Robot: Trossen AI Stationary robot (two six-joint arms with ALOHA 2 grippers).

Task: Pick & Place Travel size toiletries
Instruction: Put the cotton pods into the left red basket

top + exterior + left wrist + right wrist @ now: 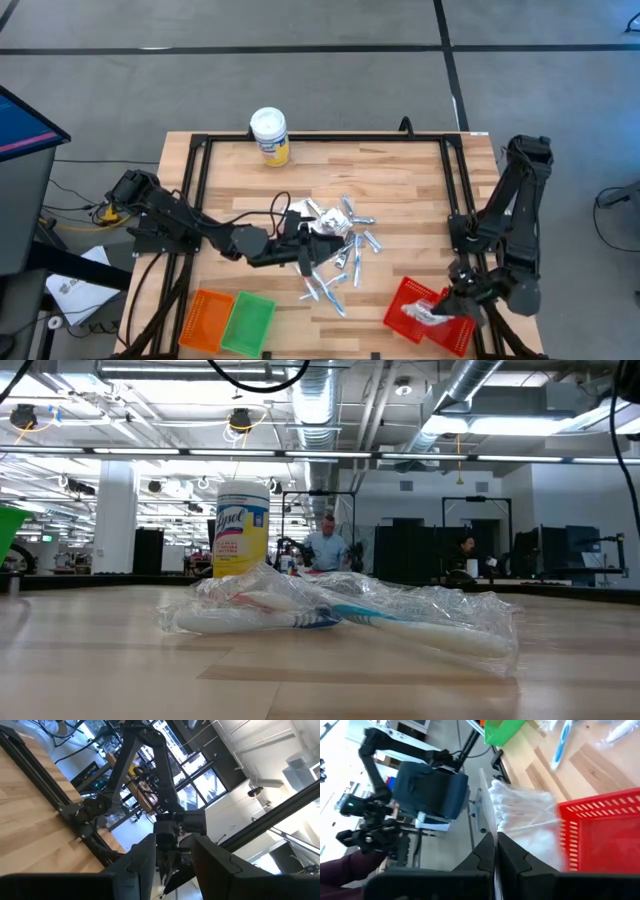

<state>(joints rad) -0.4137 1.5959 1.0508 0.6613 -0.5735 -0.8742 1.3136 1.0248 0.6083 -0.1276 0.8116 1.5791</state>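
The travel size toiletries (340, 245), silvery wrapped sticks and white sachets, lie in a loose pile mid-table. The low view shows clear-wrapped toothbrushes (340, 615) flat on the wood. My left gripper (305, 248) hovers at the pile's left edge, pointing right; its fingers (137, 865) stand apart with nothing seen between them. My right gripper (447, 305) is at the near right, shut on a clear packet of white cotton swabs (520, 815) over the red basket (410, 298). My right gripper pinches a thin edge of the clear swab packet (493, 837) between its two shut fingers. The packet reaches out beyond the fingertips, and its far part lies over the red basket's rim (565, 820). Whether it rests on the rim I cannot tell.
A white-lidded yellow canister (269, 135) stands at the table's far side. An orange basket (205, 318) and a green basket (248, 322) sit side by side at the near edge, left of the pile. Black frame rails (196, 180) run along the table's sides.
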